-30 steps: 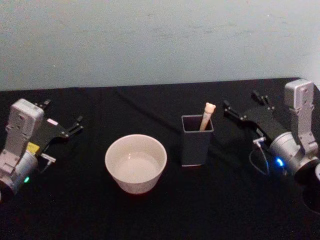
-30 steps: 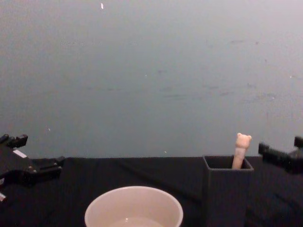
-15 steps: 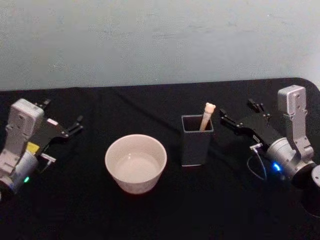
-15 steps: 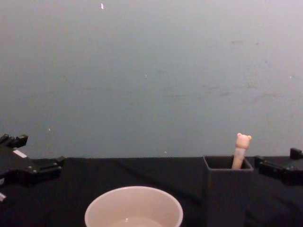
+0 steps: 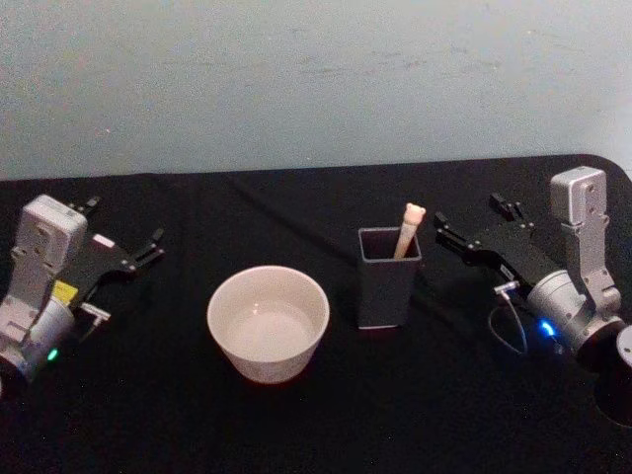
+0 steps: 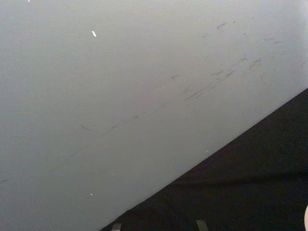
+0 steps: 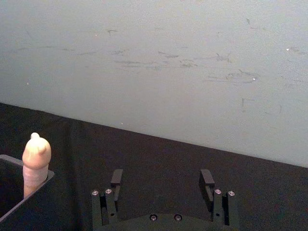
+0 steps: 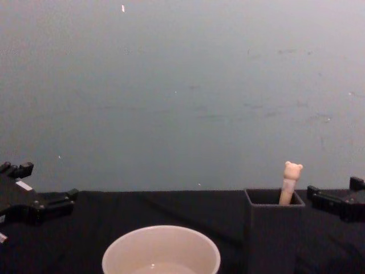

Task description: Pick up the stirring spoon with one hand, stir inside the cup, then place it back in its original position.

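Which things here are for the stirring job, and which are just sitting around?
For the job: stirring spoon, cup, dark grey holder, open right gripper beside the holder.
Just sitting around: left gripper, parked far left; black tablecloth.

1. A bare test setup, such as a robot lab bench.
2. A black cloth (image 5: 296, 434) covers the whole table.
3. A plain pale blue-grey wall (image 5: 316, 79), scuffed and scratched, stands right behind it.
4. No furniture or household clutter shows.

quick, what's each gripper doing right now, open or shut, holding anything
Left gripper: open, holding nothing, at the table's left side.
Right gripper: open, holding nothing, just right of the stirring spoon in its holder.
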`<action>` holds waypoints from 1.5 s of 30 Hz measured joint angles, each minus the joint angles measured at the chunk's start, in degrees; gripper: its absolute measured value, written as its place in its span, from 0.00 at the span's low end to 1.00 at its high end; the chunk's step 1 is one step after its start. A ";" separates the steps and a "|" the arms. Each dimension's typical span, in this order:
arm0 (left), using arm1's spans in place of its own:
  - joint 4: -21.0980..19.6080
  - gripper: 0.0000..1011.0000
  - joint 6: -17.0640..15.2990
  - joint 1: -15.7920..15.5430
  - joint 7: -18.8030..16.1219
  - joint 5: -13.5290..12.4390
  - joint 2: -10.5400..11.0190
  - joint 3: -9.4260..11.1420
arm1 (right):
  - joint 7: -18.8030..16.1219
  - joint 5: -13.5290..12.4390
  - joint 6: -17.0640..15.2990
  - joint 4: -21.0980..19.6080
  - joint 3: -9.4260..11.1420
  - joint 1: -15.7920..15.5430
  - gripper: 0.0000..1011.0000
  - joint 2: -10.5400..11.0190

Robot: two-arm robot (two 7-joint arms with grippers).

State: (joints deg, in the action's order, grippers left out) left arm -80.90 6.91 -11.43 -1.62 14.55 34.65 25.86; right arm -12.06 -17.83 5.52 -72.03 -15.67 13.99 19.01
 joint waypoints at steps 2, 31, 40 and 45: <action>0.00 0.99 0.00 0.00 0.00 0.00 0.00 0.00 | 0.00 -0.01 0.01 -0.01 0.00 0.00 0.99 0.01; 0.00 0.99 0.00 0.00 0.00 0.00 0.00 0.00 | 0.00 -0.10 0.05 -0.09 0.00 0.00 0.99 0.05; 0.00 0.99 0.00 0.00 0.00 0.00 0.00 0.00 | 0.01 -0.10 0.05 -0.09 0.00 0.00 0.99 0.05; 0.00 0.99 0.00 0.00 0.00 0.00 0.00 0.00 | 0.01 -0.10 0.05 -0.09 0.00 0.00 0.99 0.05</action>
State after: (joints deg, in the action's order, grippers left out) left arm -80.90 6.91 -11.43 -1.62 14.55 34.65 25.86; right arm -12.06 -17.93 5.57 -72.12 -15.67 13.99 19.05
